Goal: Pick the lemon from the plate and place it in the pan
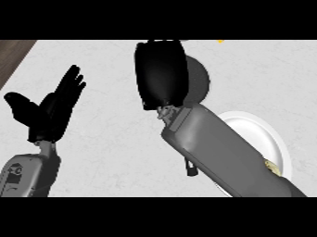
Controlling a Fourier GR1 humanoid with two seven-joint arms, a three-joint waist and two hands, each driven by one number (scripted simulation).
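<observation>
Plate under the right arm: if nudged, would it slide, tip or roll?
The plate looks flat and shallow, lying on the smooth counter, so it would probably slide rather than tip or roll. Its glossy white face suggests stiff, perhaps breakable ware, likely slippery to hold. The right forearm hides much of it, but a bit of something yellow shows on it.

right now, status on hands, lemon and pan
Left hand open, resting at left. Right hand over dark pan, fingers hidden. Lemon mostly hidden, probably the yellow bit on the plate. White plate under right forearm.
</observation>
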